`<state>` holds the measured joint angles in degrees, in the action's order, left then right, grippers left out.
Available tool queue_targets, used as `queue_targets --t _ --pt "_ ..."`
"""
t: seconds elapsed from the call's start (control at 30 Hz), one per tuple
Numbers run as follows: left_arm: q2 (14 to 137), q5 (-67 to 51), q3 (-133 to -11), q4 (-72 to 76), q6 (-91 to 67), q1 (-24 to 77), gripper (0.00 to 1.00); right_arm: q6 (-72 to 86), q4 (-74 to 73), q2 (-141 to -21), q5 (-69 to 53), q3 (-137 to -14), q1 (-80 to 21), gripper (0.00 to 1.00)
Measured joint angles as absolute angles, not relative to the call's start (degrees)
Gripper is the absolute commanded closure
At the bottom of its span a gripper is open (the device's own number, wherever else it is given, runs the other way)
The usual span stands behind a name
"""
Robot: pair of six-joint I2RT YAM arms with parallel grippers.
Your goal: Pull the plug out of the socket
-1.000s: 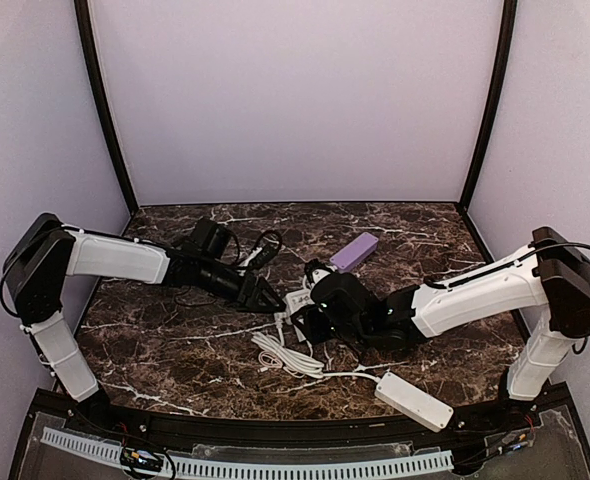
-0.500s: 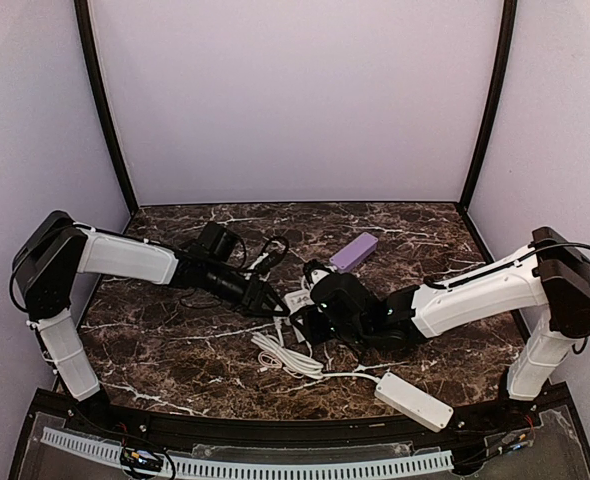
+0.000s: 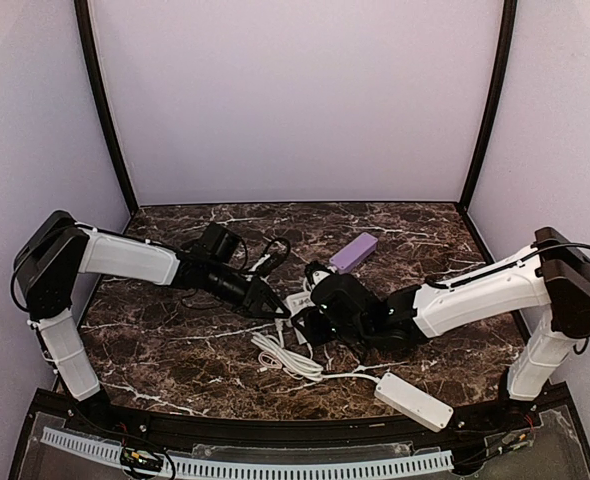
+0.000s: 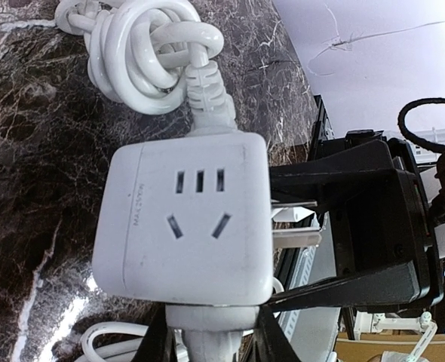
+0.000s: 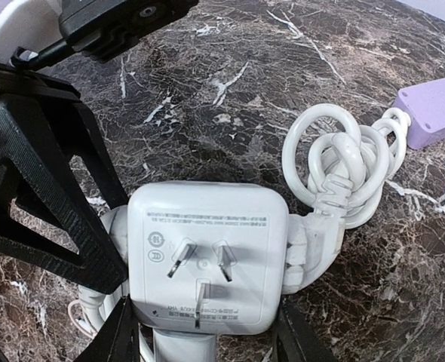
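The white cube socket (image 3: 297, 300) sits mid-table between both grippers. In the left wrist view the socket (image 4: 185, 226) shows an empty outlet face. The white plug (image 4: 207, 335) enters its near side, and my left gripper (image 4: 211, 332) is shut on that plug. In the right wrist view the socket (image 5: 204, 256) shows its pronged back, with the plug (image 5: 111, 226) on its left. My right gripper (image 5: 207, 339) is shut on the socket's lower edges. From above, the left gripper (image 3: 278, 308) and right gripper (image 3: 308, 316) almost meet.
A second plug with a coiled white cord (image 5: 343, 162) sits in the socket's opposite side. The long power strip (image 3: 413, 400) lies front right, and its cord (image 3: 295, 360) loops toward the socket. A purple box (image 3: 354, 251) lies behind.
My left arm has slid a little right and nearer, bringing its gripper up against the socket. The right arm and the socket have hardly moved.
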<state>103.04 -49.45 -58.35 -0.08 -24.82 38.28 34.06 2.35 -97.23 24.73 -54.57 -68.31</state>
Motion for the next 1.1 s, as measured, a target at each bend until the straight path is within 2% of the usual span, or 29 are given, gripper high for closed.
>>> queue_targets --t 0.03,0.13,0.33,0.5,0.77,1.1 --pt "102.9 -49.4 -58.3 -0.1 -24.6 38.3 0.99 34.4 1.8 -96.9 24.5 -54.6 -68.3 0.55" --pt "101.8 -48.5 -58.3 -0.1 -24.1 38.8 0.99 35.0 0.2 -95.2 23.6 -54.4 -68.3 0.38" --pt "98.8 -45.0 -57.1 -0.2 -22.9 39.1 0.99 35.7 -2.1 -87.1 20.1 -53.5 -67.7 0.28" --pt "96.6 -41.9 -55.6 -0.4 -22.0 39.0 0.99 37.4 -6.3 -86.2 16.5 -54.2 -66.6 0.27" --pt "92.3 -38.0 -54.7 -1.0 -20.2 39.0 0.99 40.9 -15.1 -92.1 11.6 -59.3 -64.6 0.25" --pt "92.1 -37.2 -54.6 -1.0 -19.7 39.0 0.99 43.5 -14.7 -96.7 10.2 -65.0 -64.1 0.28"
